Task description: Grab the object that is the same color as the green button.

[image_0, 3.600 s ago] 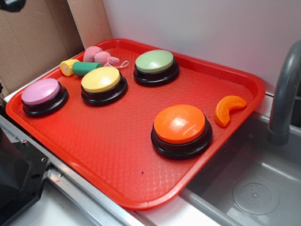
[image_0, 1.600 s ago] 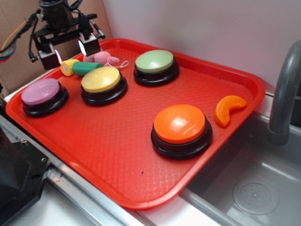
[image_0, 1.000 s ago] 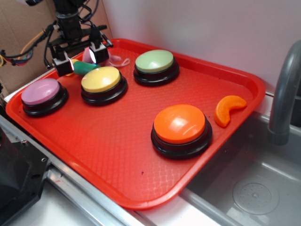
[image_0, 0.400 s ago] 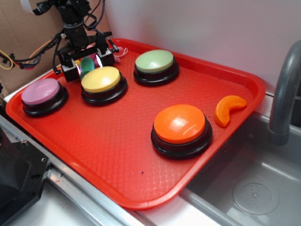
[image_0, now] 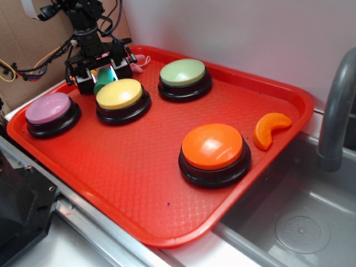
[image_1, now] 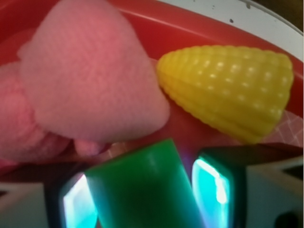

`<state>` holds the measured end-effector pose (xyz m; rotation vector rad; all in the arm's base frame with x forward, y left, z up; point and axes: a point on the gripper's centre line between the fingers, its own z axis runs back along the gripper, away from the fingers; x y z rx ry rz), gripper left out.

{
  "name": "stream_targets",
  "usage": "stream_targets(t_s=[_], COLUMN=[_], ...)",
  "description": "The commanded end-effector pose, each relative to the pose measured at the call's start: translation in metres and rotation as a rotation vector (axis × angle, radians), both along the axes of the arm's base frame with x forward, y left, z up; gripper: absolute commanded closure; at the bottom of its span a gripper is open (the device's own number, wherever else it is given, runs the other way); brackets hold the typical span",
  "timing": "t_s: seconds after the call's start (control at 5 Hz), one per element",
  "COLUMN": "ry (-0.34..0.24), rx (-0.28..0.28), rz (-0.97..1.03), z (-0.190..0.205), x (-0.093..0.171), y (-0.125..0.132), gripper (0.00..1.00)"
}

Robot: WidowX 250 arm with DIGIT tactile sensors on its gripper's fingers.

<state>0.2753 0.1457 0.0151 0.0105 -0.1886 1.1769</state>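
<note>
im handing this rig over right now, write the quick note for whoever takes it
Pincer: down at the tray's far left corner, open, one finger on each side of the green cylinder. No closed grip on it is visible yet.
Things: the cylinder lies on the red tray, just behind the yellow button, with the yellow corn and pink plush right beside it. The green button sits further right, untouched.
Done: approach and straddle of the matching green piece.
Left: close on the cylinder without catching corn or plush, then lift.
</note>
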Motion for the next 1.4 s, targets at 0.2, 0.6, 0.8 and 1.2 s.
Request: stream_targets(t_s=[0.2,0.6,0.8,1.2], ry=[0.011,0.005,0.011,0.011], rx=[0.050,-0.072,-0.088,-0.093], rz=[-0.467,-0.923,-1.010,-1.045], z=[0.071,0.130,0.142,0.137], x=[-0.003,-0.006,-0.017,-0.046], y=[-0.027,-0.084,-0.109,-0.134], gripper=[1.00,1.00,1.00,1.00])
